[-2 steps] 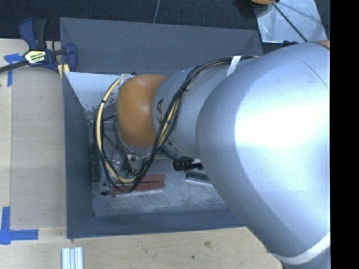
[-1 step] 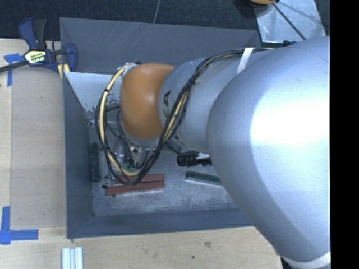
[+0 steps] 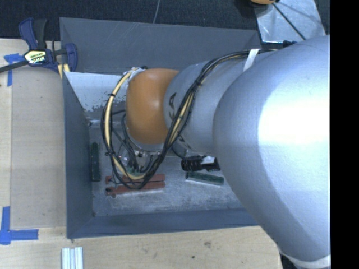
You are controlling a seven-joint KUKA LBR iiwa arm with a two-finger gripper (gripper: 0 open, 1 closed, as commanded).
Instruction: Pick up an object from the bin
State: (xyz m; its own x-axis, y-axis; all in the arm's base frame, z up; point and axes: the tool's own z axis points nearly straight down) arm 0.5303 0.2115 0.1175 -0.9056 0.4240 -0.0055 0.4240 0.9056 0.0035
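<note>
This looks like a robotics lab set up for grasping trials. A large silver-grey industrial robot arm (image 3: 269, 150) reaches across the scene, with a smooth orange dome-shaped cover (image 3: 147, 105) on its wrist and loose loops of yellow and black cables (image 3: 112, 122) running along it. Below it sits a grey sheet-metal bin with sloping walls (image 3: 168, 43), its floor scuffed and speckled. In it lie a few odd test pieces: a flat reddish-brown bar (image 3: 137, 186) and a dark green strip (image 3: 94, 161). The bin rests on a pale wooden tabletop (image 3: 168, 248).
</note>
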